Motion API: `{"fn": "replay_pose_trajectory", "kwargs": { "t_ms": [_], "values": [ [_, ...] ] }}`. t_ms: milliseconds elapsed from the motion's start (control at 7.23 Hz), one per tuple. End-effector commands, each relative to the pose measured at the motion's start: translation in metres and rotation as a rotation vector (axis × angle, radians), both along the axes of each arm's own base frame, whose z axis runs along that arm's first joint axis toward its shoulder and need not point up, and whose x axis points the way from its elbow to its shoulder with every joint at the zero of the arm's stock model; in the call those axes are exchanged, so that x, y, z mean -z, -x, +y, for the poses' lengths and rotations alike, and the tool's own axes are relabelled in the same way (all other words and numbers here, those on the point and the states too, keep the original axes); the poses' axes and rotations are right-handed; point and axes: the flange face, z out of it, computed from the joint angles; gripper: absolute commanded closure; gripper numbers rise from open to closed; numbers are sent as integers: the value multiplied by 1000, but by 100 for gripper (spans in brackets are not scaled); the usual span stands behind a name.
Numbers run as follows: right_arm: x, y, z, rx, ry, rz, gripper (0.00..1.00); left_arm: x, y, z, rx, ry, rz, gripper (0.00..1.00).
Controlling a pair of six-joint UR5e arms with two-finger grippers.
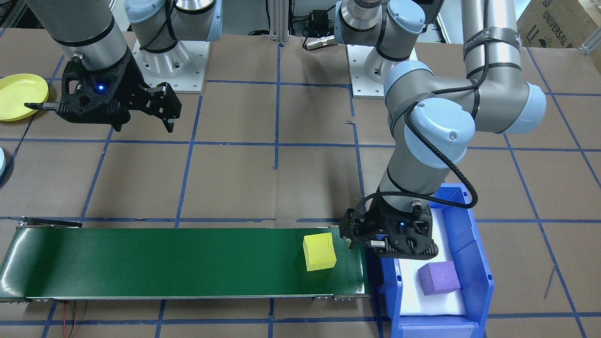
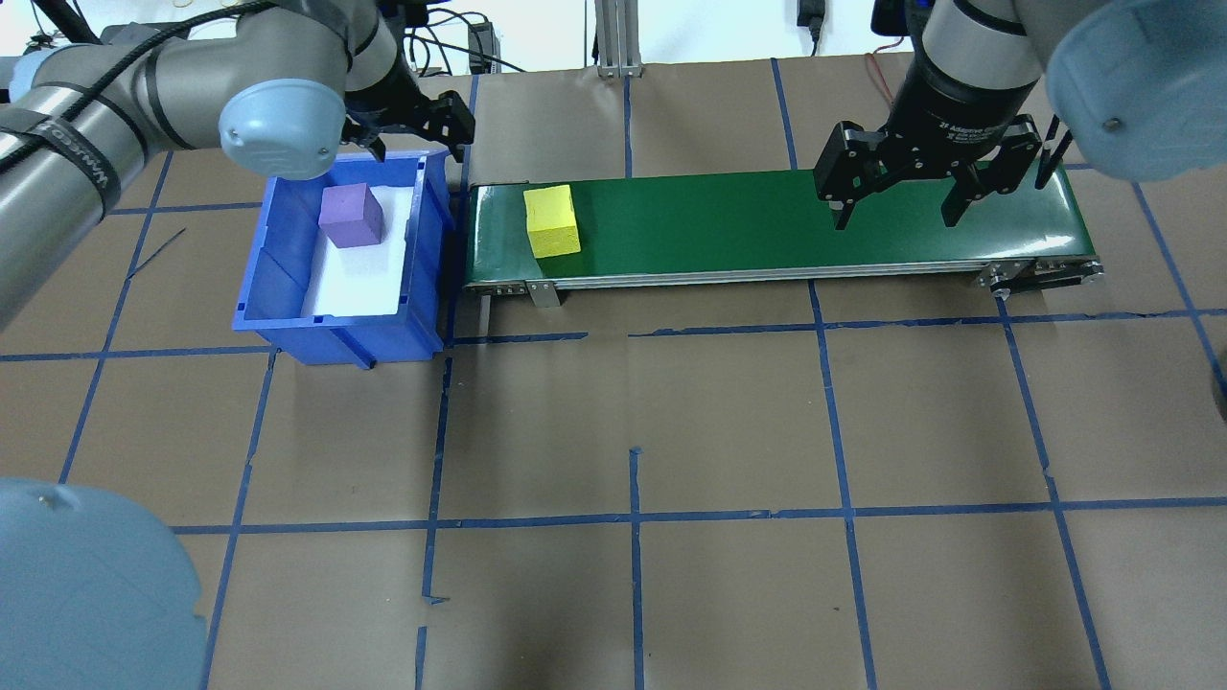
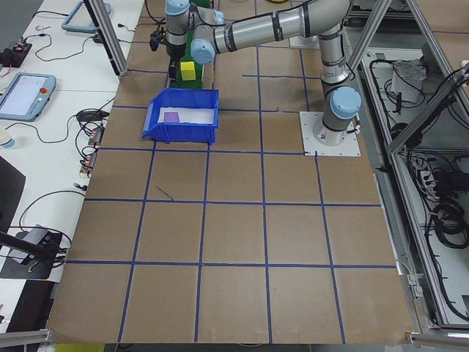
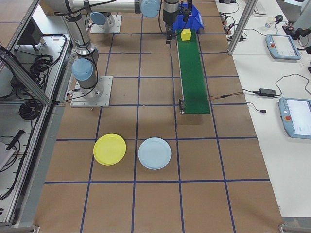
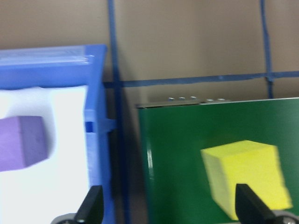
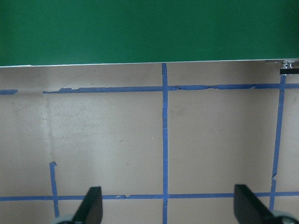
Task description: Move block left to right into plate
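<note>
- Both grippers are showing spread fingers in the front-facing view: the left gripper (image 1: 375, 246) is hanging empty over the seam between the blue bin (image 1: 474, 263) and the green conveyor belt (image 1: 164, 263), and the right gripper (image 1: 162, 110) is hovering, also empty, above bare brown paper near the yellow plate (image 1: 21, 96).
- From overhead, the yellow block (image 2: 551, 220) is sitting on the belt's end just beside the bin, apart from both grippers, while the purple block (image 2: 351, 216) is resting on the white liner (image 2: 359, 273) inside the bin; most of the belt's length is lying open between the block and the right gripper (image 2: 896, 196).
- Seen from the left end, the table (image 3: 234, 242) is stretching away as brown paper crossed by blue tape lines, with the bin at the far side.
- Seen from the right end, the yellow plate (image 4: 110, 149) and a light blue plate (image 4: 154, 153) are lying side by side on the paper, well apart from the belt's near end.
- Through the left wrist camera, the block is sitting close to the belt's edge, with the bin wall just beside that edge.
- Through the right wrist camera, two spread fingertips (image 6: 91, 207) are framing taped paper below the belt's edge.
</note>
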Motion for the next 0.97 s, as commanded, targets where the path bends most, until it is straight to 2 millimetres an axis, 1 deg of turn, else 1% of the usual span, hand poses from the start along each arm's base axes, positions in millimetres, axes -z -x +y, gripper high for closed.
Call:
{"fn": "replay_pose_trajectory", "kwargs": {
  "t_ms": [0,138,276,415,553,691,829],
  "values": [
    [1,0,0,7,0,0,0,27,-64,-17,7,-34,-8,0],
    [1,0,0,7,-2,0,0,34,-69,-20,0,-41,-9,1],
    [1,0,0,7,0,0,0,44,-73,-16,-6,-54,-9,2],
    [1,0,0,7,-2,0,0,57,-82,-12,-21,-70,-7,3],
    [1,0,0,11,-2,-2,0,62,-88,-15,-33,-48,-5,3],
    [1,0,0,13,-2,0,0,76,-90,-17,-34,-59,-3,4],
    [1,0,1,13,-3,-2,0,97,-91,-22,-34,-62,-3,4]
  ]
}}
